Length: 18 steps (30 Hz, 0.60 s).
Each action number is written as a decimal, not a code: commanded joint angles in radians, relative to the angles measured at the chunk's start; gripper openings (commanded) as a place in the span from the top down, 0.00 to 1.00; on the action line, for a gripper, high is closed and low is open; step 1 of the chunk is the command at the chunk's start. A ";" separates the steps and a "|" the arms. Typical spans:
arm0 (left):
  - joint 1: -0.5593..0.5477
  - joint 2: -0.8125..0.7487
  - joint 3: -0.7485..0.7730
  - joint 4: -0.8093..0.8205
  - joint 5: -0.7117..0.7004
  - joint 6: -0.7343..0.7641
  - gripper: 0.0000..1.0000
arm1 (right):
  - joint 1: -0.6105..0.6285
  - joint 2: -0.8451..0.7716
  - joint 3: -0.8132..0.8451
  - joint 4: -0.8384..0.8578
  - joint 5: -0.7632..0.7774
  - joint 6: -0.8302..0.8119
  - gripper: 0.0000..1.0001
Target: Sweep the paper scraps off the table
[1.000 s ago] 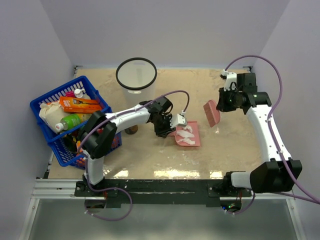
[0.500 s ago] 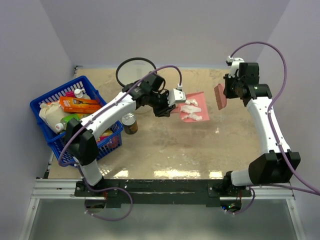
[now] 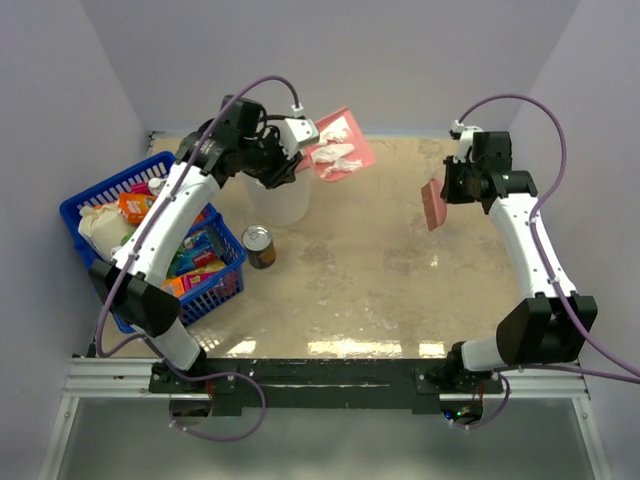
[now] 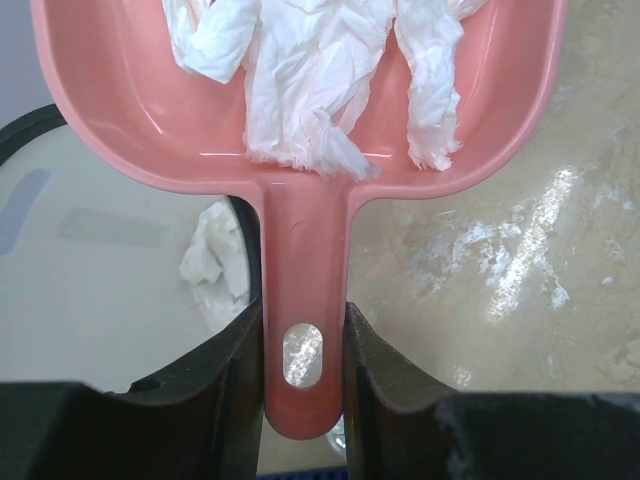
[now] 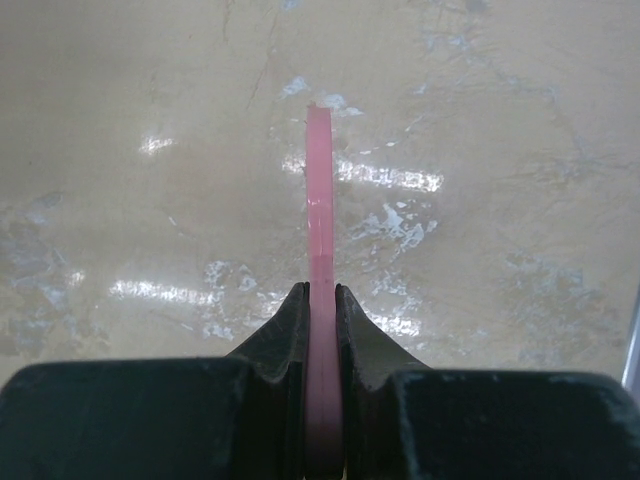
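Observation:
My left gripper [image 3: 292, 143] is shut on the handle of a pink dustpan [image 3: 340, 148], held in the air at the back of the table [image 3: 380, 280], just right of the white bin [image 3: 282, 200]. Several white paper scraps [image 3: 334, 157] lie in the pan. In the left wrist view the fingers [image 4: 225, 380] clamp the dustpan [image 4: 300, 230] handle, the paper scraps [image 4: 300, 70] fill the pan, and one more wad [image 4: 215, 265] lies inside the bin [image 4: 100, 250] below. My right gripper [image 3: 450, 186] is shut on a pink brush [image 3: 433, 204], seen edge-on [image 5: 318, 190] above the bare table [image 5: 150, 200].
A blue basket [image 3: 215, 290] full of groceries stands at the left edge. A tin can [image 3: 259, 245] stands on the table between the basket and the bin. Lilac walls close the table at the back and on both sides.
My left arm has lifted the dustpan with the scraps off the middle of the table and carried it back and left to the bin. The right arm has shifted only slightly with the brush.

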 commanded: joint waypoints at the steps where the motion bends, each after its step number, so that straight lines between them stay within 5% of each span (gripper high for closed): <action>1: 0.083 -0.073 0.088 -0.006 -0.038 -0.011 1.00 | -0.004 -0.037 -0.032 0.040 -0.065 0.061 1.00; 18: 0.390 -0.136 0.183 -0.087 -0.166 0.129 1.00 | -0.004 -0.062 -0.095 0.042 -0.128 0.090 1.00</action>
